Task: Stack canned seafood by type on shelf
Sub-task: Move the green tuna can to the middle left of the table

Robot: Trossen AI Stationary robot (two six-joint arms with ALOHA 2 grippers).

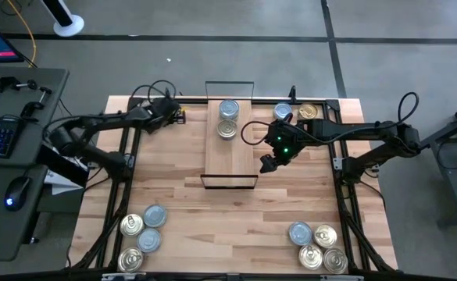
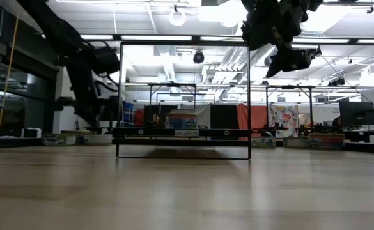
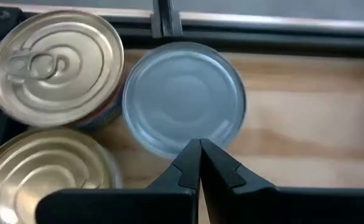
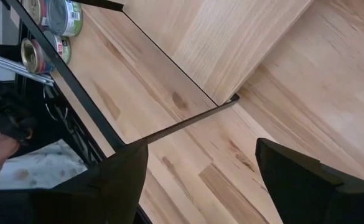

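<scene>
From above, the shelf [image 1: 230, 144] lies mid-table with two tins [image 1: 228, 119] at its far end. The right gripper [image 1: 273, 158] hangs just beside its right edge, fingers spread wide and empty. The left gripper [image 1: 175, 114] sits at the table's far left edge, pinched closed. More tins cluster at both near corners and the far right.

At table height, a tin [image 2: 183, 121] on the shelf shows a label too small to read.

The left wrist shows closed fingertips [image 3: 200, 163] before a silver-blue lid [image 3: 183, 98] and gold lids [image 3: 56, 60]; no writing visible.

The right wrist shows the shelf's wire frame [image 4: 182, 121].
</scene>
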